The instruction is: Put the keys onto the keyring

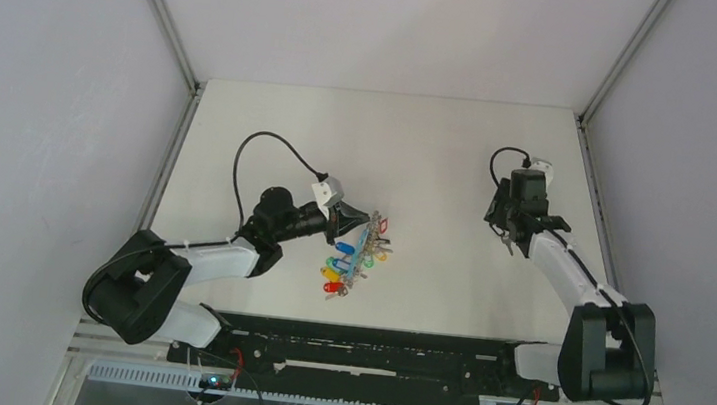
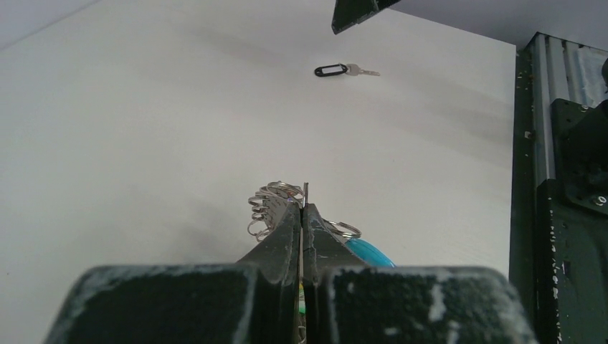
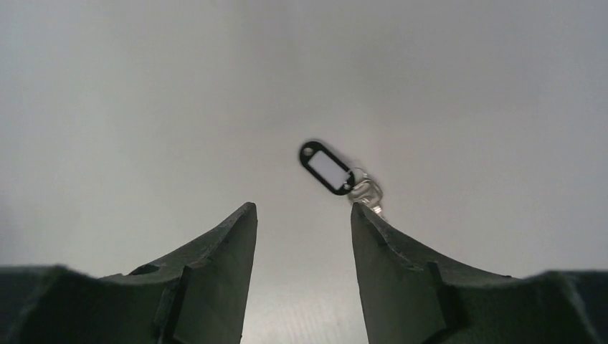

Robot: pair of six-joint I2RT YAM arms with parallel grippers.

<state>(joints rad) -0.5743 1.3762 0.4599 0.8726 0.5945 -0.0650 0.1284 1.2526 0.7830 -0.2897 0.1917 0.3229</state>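
My left gripper is shut on the keyring and holds it edge-on at mid-table. Keys with blue, green, yellow, orange and red tags hang from it. In the left wrist view the jaws pinch the thin grey band, with small split rings to the left and the turquoise segment to the right. A loose key with a black tag lies on the table, just beyond my open, empty right gripper. The right gripper hovers over it at the right; the key also shows far off in the left wrist view.
White table with white walls on three sides. A black rail with the arm bases runs along the near edge; it shows at the right of the left wrist view.
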